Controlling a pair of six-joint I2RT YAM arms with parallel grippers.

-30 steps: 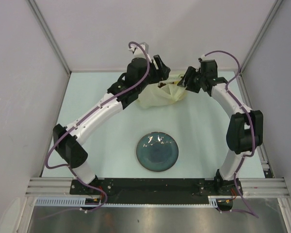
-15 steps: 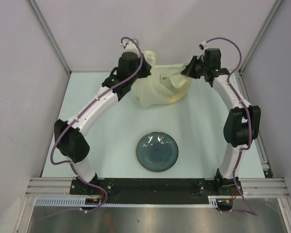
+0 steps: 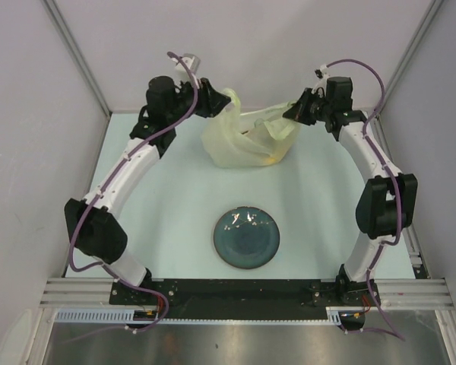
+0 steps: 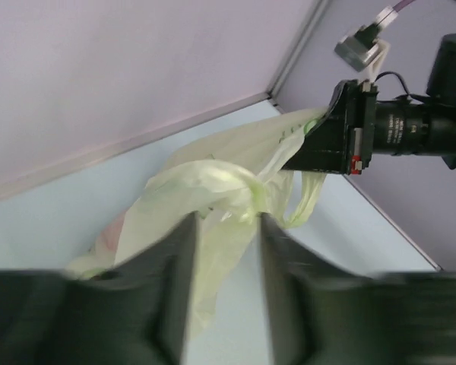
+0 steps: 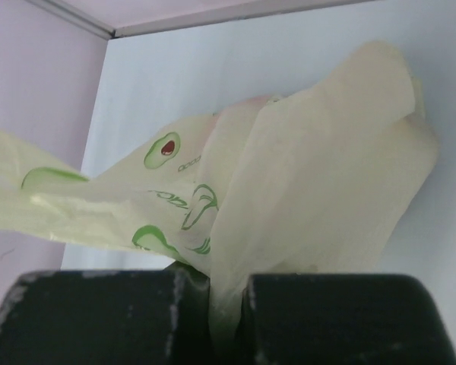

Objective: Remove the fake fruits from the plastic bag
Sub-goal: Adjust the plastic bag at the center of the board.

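Observation:
The plastic bag [image 3: 235, 144], pale yellow-green and crinkly, sits at the back of the table, stretched between both grippers. My right gripper [image 3: 291, 112] is shut on its right edge; in the right wrist view the film [image 5: 311, 152] is pinched between the jaws of that gripper [image 5: 228, 277]. My left gripper [image 3: 210, 97] is at the bag's upper left corner. In the left wrist view its fingers stand apart, with a bunched fold of bag [image 4: 205, 190] between the tips of the gripper [image 4: 226, 217]. The fake fruits show only as a yellow patch [image 3: 270, 158] and a dark spot [image 3: 251, 131] through the film.
A dark blue-green round plate [image 3: 247, 237] lies at the table's near middle, well in front of the bag. Pale walls close in the back and both sides. The right arm's black wrist [image 4: 380, 129] shows in the left wrist view, beyond the bag.
Both grippers closed on the bag and lifted its rim. My left arm then swung left and its jaws came apart again. The right gripper stays shut on the bag's right edge.

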